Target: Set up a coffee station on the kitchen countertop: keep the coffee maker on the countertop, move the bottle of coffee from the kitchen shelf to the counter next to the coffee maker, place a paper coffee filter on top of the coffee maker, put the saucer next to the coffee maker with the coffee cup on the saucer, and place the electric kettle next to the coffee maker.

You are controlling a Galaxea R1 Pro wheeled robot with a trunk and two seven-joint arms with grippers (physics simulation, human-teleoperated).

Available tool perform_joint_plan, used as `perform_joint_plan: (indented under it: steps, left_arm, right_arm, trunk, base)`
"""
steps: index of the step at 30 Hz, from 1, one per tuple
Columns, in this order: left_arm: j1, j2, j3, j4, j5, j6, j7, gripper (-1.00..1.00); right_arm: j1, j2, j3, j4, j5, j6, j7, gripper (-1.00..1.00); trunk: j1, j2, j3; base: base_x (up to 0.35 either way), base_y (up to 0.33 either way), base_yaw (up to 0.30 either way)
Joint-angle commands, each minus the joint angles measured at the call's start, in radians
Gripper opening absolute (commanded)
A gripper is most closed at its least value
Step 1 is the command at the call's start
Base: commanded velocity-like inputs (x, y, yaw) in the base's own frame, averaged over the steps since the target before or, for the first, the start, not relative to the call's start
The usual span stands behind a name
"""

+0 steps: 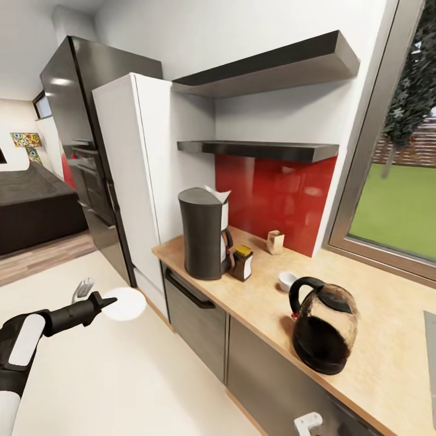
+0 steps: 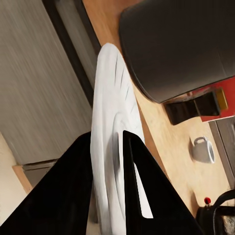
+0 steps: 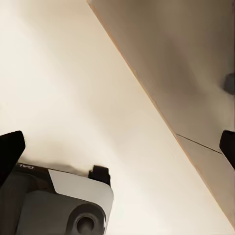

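My left gripper (image 1: pixel 108 301) is shut on the rim of the white saucer (image 1: pixel 126 303), held out over the floor, left of the countertop (image 1: pixel 375 339). In the left wrist view the black fingers (image 2: pixel 66 196) pinch the saucer (image 2: pixel 110 142) edge-on. The dark grey coffee maker (image 1: pixel 203 233) stands at the counter's left end with the paper coffee filter (image 1: pixel 219 195) on top. The bottle of coffee (image 1: pixel 243 262) stands right beside it. The coffee cup (image 1: pixel 287 281) and the electric kettle (image 1: pixel 323 327) sit further right. My right gripper (image 3: pixel 117 147) is open over the floor.
A small tan box (image 1: pixel 275 241) stands against the red backsplash. Two dark shelves (image 1: pixel 260 148) hang above the counter. A white tall cabinet (image 1: pixel 130 181) and a tall dark unit with a built-in oven flank the counter's left end. The steel sink (image 1: pixel 431 339) shows at the right edge.
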Motion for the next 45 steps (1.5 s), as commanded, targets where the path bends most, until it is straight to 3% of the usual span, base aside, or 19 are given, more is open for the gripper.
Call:
perform_joint_plan:
  steps: [1, 16, 28, 29, 34, 37, 39, 45]
  left_arm:
    - [-0.001, 0.0, 0.002, 0.0, -0.006, 0.004, -0.008, -1.0]
    - [0.0, 0.0, 0.003, 0.0, -0.005, 0.004, -0.009, -1.0]
    - [0.0, 0.0, 0.003, 0.0, -0.007, 0.005, -0.009, -1.0]
    - [0.0, 0.0, 0.0, 0.003, -0.013, 0.003, -0.009, -1.0]
    - [-0.001, -0.002, -0.004, 0.005, -0.014, 0.002, -0.007, -1.0]
    - [-0.001, -0.004, -0.023, 0.005, -0.014, 0.002, -0.007, -1.0]
    - [-0.001, -0.011, -0.064, 0.006, -0.013, 0.002, -0.006, -1.0]
    - [-0.005, -0.02, -0.073, 0.005, -0.009, 0.002, -0.007, -1.0]
  right_arm:
    - [0.0, 0.001, -0.008, -0.002, 0.009, 0.006, 0.006, 1.0]
    - [0.0, 0.0, -0.009, -0.003, 0.009, 0.006, 0.005, 1.0]
    - [0.0, 0.0, -0.009, -0.001, 0.008, 0.006, 0.007, 1.0]
    - [0.05, -0.004, -0.01, 0.004, 0.009, 0.008, 0.005, 1.0]
    - [0.173, -0.016, -0.01, 0.005, 0.008, 0.006, 0.001, 1.0]
    - [0.202, -0.02, -0.01, 0.005, 0.008, 0.009, 0.001, 1.0]
    - [0.233, -0.022, -0.011, 0.005, 0.006, 0.012, 0.002, 1.0]
    - [0.242, -0.016, -0.014, 0.003, 0.003, 0.012, 0.003, 1.0]
  trunk:
    - [0.001, -0.002, -0.002]
    - [0.001, -0.002, -0.002]
    - [0.001, -0.002, 0.008]
    - [0.001, -0.002, 0.009]
    - [0.001, -0.002, 0.014]
    - [0.001, -0.002, 0.016]
    - [0.001, -0.002, 0.016]
    - [0.001, -0.002, 0.016]
  base:
    - [0.281, 0.236, 0.0]
    - [0.235, 0.264, -0.009]
    - [0.127, 0.301, -0.188]
    - [0.091, 0.303, -0.213]
    - [0.108, 0.303, -0.213]
    - [0.165, 0.303, -0.156]
    - [0.197, 0.297, -0.017]
    - [0.241, 0.262, -0.002]
